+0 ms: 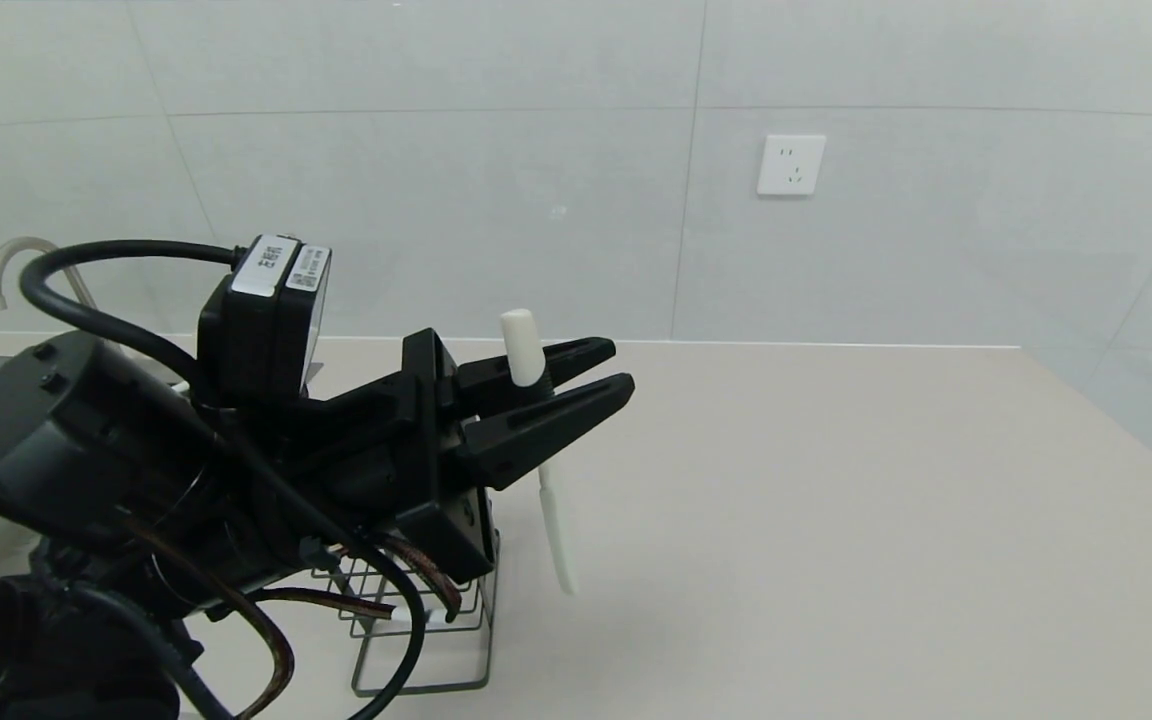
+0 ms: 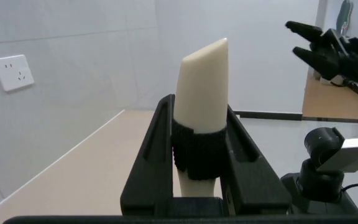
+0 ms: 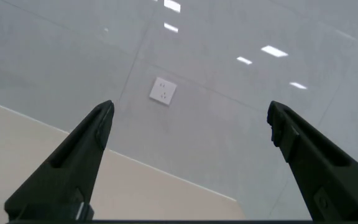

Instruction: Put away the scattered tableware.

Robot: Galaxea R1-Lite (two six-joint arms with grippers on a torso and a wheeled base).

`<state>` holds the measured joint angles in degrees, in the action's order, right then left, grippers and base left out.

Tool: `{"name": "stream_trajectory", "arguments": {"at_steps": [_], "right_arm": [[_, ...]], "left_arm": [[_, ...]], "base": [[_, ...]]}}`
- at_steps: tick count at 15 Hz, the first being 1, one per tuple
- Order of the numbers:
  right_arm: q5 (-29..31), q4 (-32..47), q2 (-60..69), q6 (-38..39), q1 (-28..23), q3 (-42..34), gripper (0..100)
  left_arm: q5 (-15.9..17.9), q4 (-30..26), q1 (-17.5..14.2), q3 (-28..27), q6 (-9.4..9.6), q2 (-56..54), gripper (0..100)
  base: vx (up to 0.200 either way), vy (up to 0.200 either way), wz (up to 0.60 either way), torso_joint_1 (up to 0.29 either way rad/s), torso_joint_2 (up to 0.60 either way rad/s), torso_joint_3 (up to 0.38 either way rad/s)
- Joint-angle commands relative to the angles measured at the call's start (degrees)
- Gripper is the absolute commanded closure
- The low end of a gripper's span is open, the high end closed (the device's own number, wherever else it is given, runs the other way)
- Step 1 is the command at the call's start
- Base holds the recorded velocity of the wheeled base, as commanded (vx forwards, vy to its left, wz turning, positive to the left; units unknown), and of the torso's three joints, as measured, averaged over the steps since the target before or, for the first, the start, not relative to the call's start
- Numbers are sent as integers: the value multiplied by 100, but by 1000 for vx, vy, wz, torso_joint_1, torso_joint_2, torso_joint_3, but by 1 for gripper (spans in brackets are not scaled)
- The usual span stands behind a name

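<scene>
At the far left a curved metal faucet [image 1: 11, 255] rises by the wall, and a wire cutlery rack [image 1: 436, 687] stands on the table [image 1: 836, 500], its contents hidden behind the arm. Just above and to the right of the rack, the left gripper [image 1: 621, 367] has its jaws clamped on a white utensil [image 1: 521, 345], thick handle up and thin end hanging clear of the table. The right gripper [image 3: 190, 109] has its jaws spread wide, holding nothing.

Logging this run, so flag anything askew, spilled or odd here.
Nothing is spilled or broken. One oddity: the white utensil, clamped near-upright in the left end effector, appears to hang beside the wire rack rather than over it. The right end effector is open and holds nothing.
</scene>
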<state>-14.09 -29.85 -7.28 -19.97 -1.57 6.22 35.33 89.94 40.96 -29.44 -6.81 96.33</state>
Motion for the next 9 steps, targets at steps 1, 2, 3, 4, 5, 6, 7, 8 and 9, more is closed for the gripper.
{"name": "stream_trajectory", "arguments": {"at_steps": [1, 2, 3, 4, 5, 6, 7, 8, 9], "right_arm": [[29, 68, 587, 81, 140, -622, 0], [38, 322, 640, 160, 148, -622, 0], [91, 999, 649, 344, 148, -622, 0], [161, 1447, 649, 468, 148, -622, 0], [240, 2282, 649, 564, 148, -622, 0], [231, 2713, 657, 652, 148, -622, 0], [231, 2669, 657, 731, 148, -622, 0], [231, 2643, 657, 766, 148, -622, 0], [240, 2643, 657, 784, 148, -622, 0]], "left_arm": [[0, 6, 0, 0, -4, -18, 100], [0, 6, -18, -9, -4, -35, 100], [0, 6, -18, -9, -13, -106, 100], [0, 6, -18, -9, -13, -114, 100], [0, 6, -44, -35, -13, -150, 100], [0, 6, -132, -35, -13, -167, 100], [0, 6, -185, -35, -13, -194, 100], [9, 6, -317, -35, -22, -290, 100], [9, 6, -343, -35, -22, -334, 100]], "base": [[0, 0, 0, 0, 0, 0], [0, 0, 0, 0, 0, 0], [0, 0, 0, 0, 0, 0], [0, 0, 0, 0, 0, 0], [0, 0, 0, 0, 0, 0], [0, 0, 0, 0, 0, 0], [0, 0, 0, 0, 0, 0], [0, 0, 0, 0, 0, 0], [0, 0, 0, 0, 0, 0]]}}
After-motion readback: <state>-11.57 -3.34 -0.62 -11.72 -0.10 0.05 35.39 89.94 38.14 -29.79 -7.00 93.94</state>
